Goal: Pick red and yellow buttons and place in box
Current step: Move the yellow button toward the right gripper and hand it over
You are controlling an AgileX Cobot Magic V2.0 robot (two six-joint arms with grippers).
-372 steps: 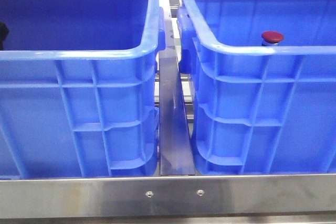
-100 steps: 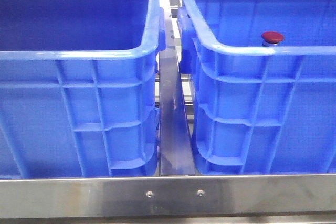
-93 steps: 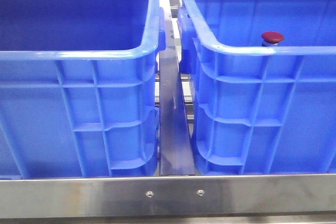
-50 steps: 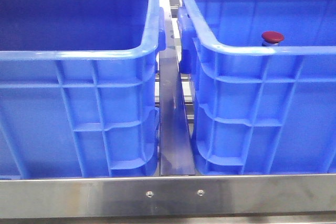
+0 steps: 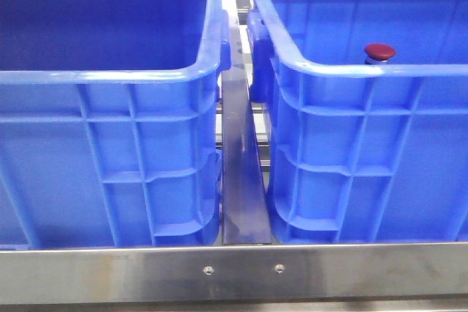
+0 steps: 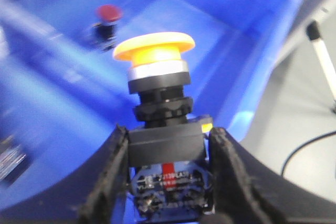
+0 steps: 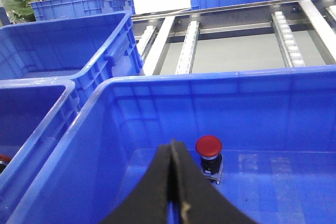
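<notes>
The dark red button [image 5: 379, 52] stands upright inside the right blue crate [image 5: 365, 69]. My left gripper [image 6: 169, 134] is shut on the black base of the orange-yellow button [image 6: 154, 48] and holds it upright over a blue crate [image 6: 247, 35]. The red button [image 6: 108, 13] stands on that crate's floor beyond it; this view is blurred. My right gripper [image 7: 172, 146] is shut and empty. It hovers outside the crate [image 7: 210, 77], well away from the red button [image 7: 208, 145]. Only a dark bit of my left gripper shows at the top edge of the front view.
A second, like blue crate [image 5: 110, 78] stands to the left, with a metal rail [image 5: 240, 180] between the two. More blue crates [image 7: 84, 4] and a roller conveyor [image 7: 283, 24] lie behind. A steel frame bar [image 5: 241, 272] runs along the front.
A dark shape at the left crate's left edge 3.7 s ago is gone from the front view. The red button and both crates have not moved.
</notes>
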